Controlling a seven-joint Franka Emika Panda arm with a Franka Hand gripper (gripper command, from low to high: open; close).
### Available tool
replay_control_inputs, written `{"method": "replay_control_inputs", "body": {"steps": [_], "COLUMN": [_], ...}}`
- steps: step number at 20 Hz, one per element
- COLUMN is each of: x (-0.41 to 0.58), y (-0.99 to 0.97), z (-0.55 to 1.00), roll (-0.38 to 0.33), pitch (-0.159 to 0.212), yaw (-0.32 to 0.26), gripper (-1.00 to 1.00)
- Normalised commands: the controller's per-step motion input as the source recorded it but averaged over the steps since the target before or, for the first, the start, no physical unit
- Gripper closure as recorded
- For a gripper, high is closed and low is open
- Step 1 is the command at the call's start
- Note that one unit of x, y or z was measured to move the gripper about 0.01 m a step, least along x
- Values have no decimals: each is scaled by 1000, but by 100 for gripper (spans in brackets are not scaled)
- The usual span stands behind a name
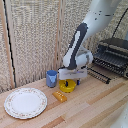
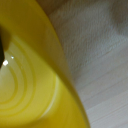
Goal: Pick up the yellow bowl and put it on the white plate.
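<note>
Pincer [image 1: 70, 81] hides bowl [image 1: 67, 86] (fingers unclear).

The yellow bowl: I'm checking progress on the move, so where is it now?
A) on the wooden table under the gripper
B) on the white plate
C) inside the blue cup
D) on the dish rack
A: the yellow bowl sits on the wooden table directly beneath the gripper, apart from the white plate at the exterior view's left.
</note>
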Motion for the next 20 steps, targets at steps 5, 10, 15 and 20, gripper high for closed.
{"method": "replay_control_inputs", "body": {"steps": [5, 10, 15, 20], "x": [0, -93, -25, 114], "y": [67, 13, -231, -332], "z": [-9, 1, 277, 733], "roll": [-15, -5, -3, 25], "pitch": [-3, -10, 15, 83], "yaw": [2, 0, 0, 8], "gripper": [100, 100, 100, 100]}}
